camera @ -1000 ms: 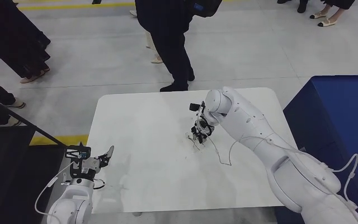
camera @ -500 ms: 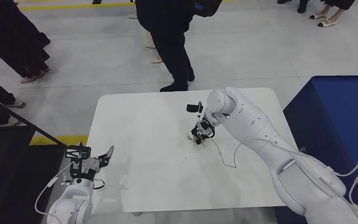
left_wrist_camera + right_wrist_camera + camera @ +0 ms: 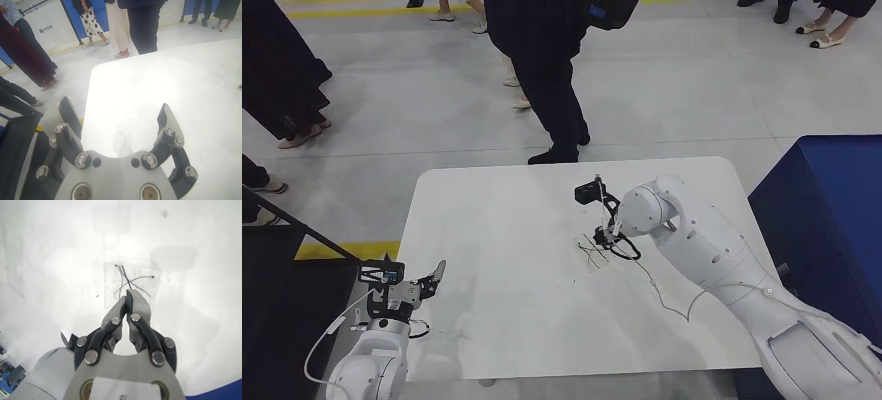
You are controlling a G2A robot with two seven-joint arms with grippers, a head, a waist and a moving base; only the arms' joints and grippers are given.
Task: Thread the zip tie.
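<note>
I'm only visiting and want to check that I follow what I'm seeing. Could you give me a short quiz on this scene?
1. True or false: the left gripper is shut.
2. Choose one: the thin black plastic zip ties lie in A) a clear rectangular tray, B) a blue bowl, C) a brown cardboard box.
3. Fill in: over the white table, the right gripper hangs just above the zip ties with its fingers ____.

Key: 1 false, it is wide open. 2 A. 3 shut.
</note>
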